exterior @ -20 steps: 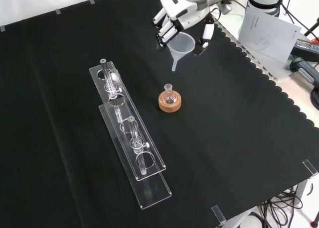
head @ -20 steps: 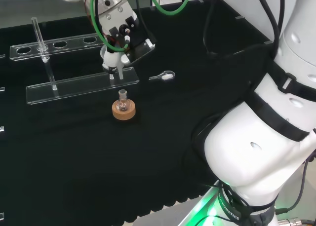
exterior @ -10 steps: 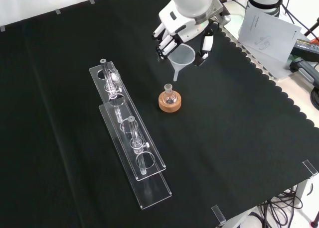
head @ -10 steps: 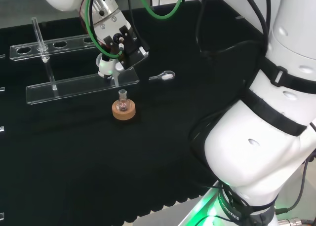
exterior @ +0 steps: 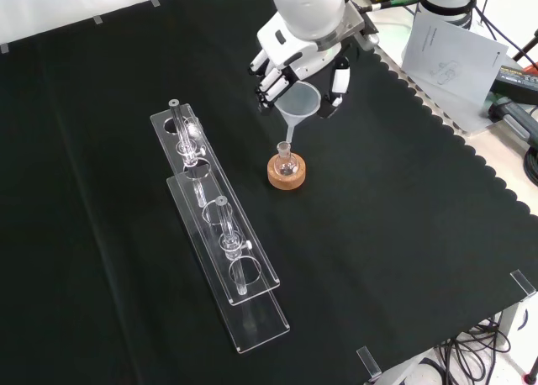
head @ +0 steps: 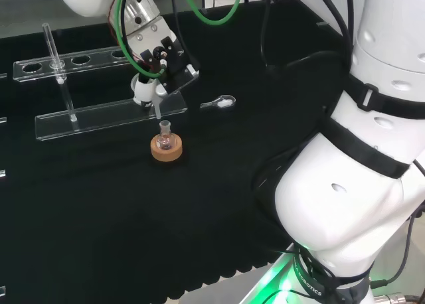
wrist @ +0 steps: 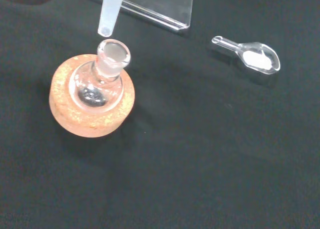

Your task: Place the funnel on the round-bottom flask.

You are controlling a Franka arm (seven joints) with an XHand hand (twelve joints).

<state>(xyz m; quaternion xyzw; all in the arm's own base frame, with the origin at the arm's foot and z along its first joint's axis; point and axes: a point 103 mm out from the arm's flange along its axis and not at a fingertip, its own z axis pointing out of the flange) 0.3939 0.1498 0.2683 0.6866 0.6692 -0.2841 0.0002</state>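
— Since the funnel [exterior: 299, 106] looks like thin clear plastic, would you call it light?

— Very light, I'd judge, stiff enough to keep its shape, and smooth, so it may slip. The hand [exterior: 296, 42] has its fingers [exterior: 267, 81] curled round the cone's rim, which seems the right place: it leaves the stem free.

— And where is it now?

— In the air, stem tip just above and slightly off the mouth of the flask [wrist: 102, 77]; the wrist view shows the tip beside the neck, not yet in.

— Is the flask the worry?

— Probably. It is small glass, sitting upright in a cork ring [exterior: 287, 173] on the bench [exterior: 387, 234], unclamped. A sideways knock from the stem could tip it, so lowering straight looks wise.
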